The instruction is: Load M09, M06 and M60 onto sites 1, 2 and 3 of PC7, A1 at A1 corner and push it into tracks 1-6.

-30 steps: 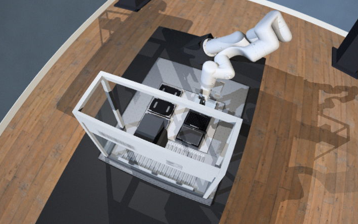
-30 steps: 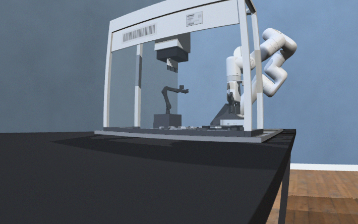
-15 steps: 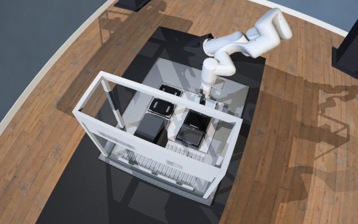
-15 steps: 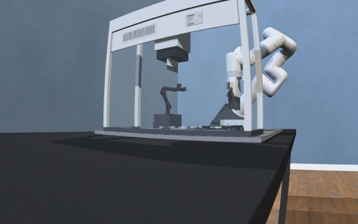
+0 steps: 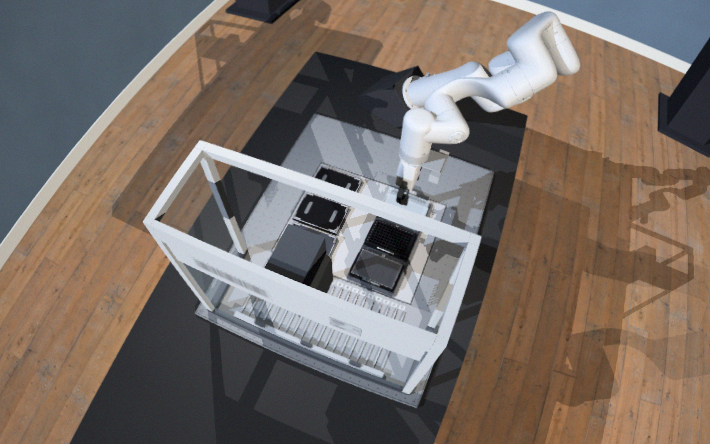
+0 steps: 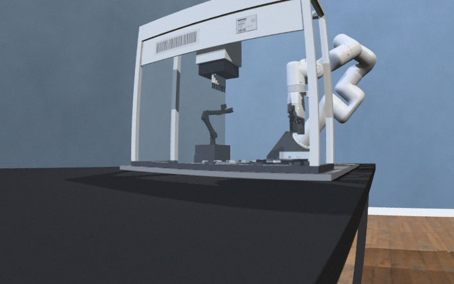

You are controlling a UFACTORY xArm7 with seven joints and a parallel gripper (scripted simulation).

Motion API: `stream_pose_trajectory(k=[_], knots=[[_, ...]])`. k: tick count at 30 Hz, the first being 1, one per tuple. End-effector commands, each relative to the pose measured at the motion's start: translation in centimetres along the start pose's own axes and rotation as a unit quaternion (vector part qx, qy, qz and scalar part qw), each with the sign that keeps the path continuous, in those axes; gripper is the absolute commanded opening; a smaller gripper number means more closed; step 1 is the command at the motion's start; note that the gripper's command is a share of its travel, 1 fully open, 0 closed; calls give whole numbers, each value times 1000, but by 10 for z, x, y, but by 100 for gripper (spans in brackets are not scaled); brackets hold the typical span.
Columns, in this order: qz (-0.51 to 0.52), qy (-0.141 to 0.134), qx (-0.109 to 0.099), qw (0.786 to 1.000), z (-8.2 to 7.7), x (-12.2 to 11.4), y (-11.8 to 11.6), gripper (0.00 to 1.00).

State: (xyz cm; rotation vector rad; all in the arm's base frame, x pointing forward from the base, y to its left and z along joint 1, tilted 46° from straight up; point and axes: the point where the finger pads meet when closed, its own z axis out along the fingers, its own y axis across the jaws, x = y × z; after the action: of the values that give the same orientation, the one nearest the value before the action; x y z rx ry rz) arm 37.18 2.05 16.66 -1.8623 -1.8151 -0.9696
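The plate carrier PC7 [image 5: 384,254] lies on the apron in front of the rails. On it, a white deep-well block, M09 [image 5: 417,202], sits at the end nearest the arm's base. A black 96-well plate, M06 [image 5: 391,237], is in the middle. A darker fine-welled plate, M60 [image 5: 377,270], is at the rail end. My gripper [image 5: 402,196] is open and empty and points straight down over M09. In the side view the gripper [image 6: 297,127] hangs clear above the white block [image 6: 294,155].
Two empty black nests [image 5: 337,178] [image 5: 319,212] stand left of the carrier. A dark pipetting head [image 5: 298,254] hangs from the white instrument frame [image 5: 313,237] and hides the place of the third nest. The ribbed rails [image 5: 319,330] lie beyond the carrier.
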Motion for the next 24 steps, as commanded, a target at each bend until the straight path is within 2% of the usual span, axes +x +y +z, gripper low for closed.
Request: stream_pose_trajectory(k=[1, 12, 24], knots=[[0, -1, -2, 1000, -7, 0, 1, 100], [0, -1, -2, 1000, -25, 0, 1, 100], [0, -1, -2, 1000, -38, 0, 1, 100]])
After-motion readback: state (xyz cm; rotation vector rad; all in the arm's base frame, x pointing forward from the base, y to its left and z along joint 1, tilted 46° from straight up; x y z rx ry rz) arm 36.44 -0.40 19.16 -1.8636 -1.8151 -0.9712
